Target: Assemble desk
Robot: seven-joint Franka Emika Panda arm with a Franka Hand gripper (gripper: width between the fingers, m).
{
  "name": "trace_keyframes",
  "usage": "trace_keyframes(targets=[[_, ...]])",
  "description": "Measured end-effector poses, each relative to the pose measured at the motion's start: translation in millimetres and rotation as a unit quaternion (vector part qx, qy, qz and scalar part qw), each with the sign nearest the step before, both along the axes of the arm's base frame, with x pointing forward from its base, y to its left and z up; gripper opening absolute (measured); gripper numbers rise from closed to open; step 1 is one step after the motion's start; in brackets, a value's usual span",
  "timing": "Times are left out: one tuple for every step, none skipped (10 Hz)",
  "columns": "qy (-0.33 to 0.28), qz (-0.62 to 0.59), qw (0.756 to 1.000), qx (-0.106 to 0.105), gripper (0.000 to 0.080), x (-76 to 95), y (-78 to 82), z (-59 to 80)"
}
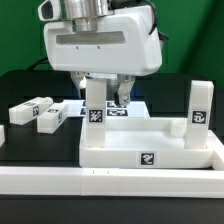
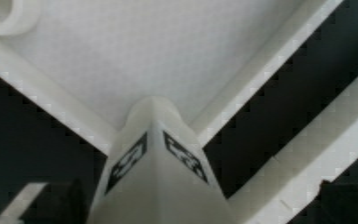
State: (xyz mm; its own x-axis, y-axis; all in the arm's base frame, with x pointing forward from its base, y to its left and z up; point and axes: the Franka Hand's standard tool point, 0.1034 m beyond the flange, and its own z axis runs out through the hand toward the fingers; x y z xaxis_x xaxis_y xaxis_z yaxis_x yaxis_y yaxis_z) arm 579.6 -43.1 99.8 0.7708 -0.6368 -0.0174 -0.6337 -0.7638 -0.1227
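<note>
The white desk slab [image 1: 150,140] lies with its raised rim up in the middle of the exterior view. One square white leg [image 1: 95,112] stands upright at its near corner on the exterior view's left, and a second leg [image 1: 200,106] stands at the near corner on the exterior view's right. My gripper [image 1: 104,97] hangs over the first leg. Its fingers straddle the leg's top with a gap showing, so it is open. In the wrist view this tagged leg [image 2: 158,165] rises from the slab's inner face [image 2: 158,60]. Two loose legs [image 1: 30,108] [image 1: 52,117] lie on the exterior view's left.
A long white border rail [image 1: 110,182] runs along the front of the table. The marker board [image 1: 135,106] lies behind the slab, partly hidden by my gripper. Another white piece [image 1: 2,135] shows at the exterior view's left edge.
</note>
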Motion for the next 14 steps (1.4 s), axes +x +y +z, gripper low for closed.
trace_keyframes(targets=[[-0.002, 0.036, 0.999, -0.006, 0.0648, 0.2, -0.1, 0.1], [-0.006, 0.087, 0.996, -0.014, 0.0648, 0.1, -0.7, 0.1], [-0.008, 0.121, 0.992, -0.019, 0.0648, 0.1, -0.2, 0.1], [-0.01, 0.153, 0.988, -0.023, 0.0648, 0.0, 0.3, 0.0], [-0.011, 0.174, 0.984, -0.024, 0.0648, -0.1, 0.2, -0.1], [-0.015, 0.218, 0.975, -0.027, 0.0648, -0.9, -2.3, -0.6], [-0.017, 0.239, 0.97, -0.028, 0.0648, -1.6, -4.5, -1.0], [-0.02, 0.28, 0.959, -0.03, 0.0648, -1.9, -5.6, -1.2], [-0.023, 0.31, 0.95, -0.032, 0.0648, -1.9, -5.6, -1.2], [-0.026, 0.341, 0.939, -0.034, 0.0648, -2.1, -6.6, -1.3], [-0.029, 0.375, 0.926, -0.036, 0.0648, -2.2, -7.8, -1.3], [-0.03, 0.387, 0.921, -0.037, 0.0648, -2.2, -8.0, -1.3], [-0.03, 0.384, 0.922, -0.037, 0.0516, -2.2, -7.9, -1.3], [-0.03, 0.384, 0.922, -0.037, 0.0376, -2.2, -7.9, -1.3]])
